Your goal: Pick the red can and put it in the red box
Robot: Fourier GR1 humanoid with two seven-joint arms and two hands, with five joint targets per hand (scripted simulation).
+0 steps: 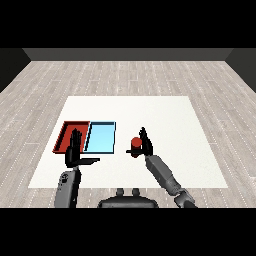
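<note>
Nearest the viewpoint, two grey forearms are seen rising from the lower corners, each ending in a black hand. From the right hand [145, 142], whose fingers are raised upright and whose thumb reaches toward the left, the red can [135, 144] is met at once: it stands upright on the white surface [170, 120], touching or just beside the palm, with the thumb low across its base; whether a full grasp is closed cannot be told. The can is not seen lifted, so the pick is judged barely begun. Further left lies the light blue tray [101, 137], and beyond it the red tray [68, 131], with nothing seen inside it. The left hand [75, 150] is held spread, fingers straight, thumb out, in front of the red tray. Lifting, carrying across the blue tray and placing are left.
</note>
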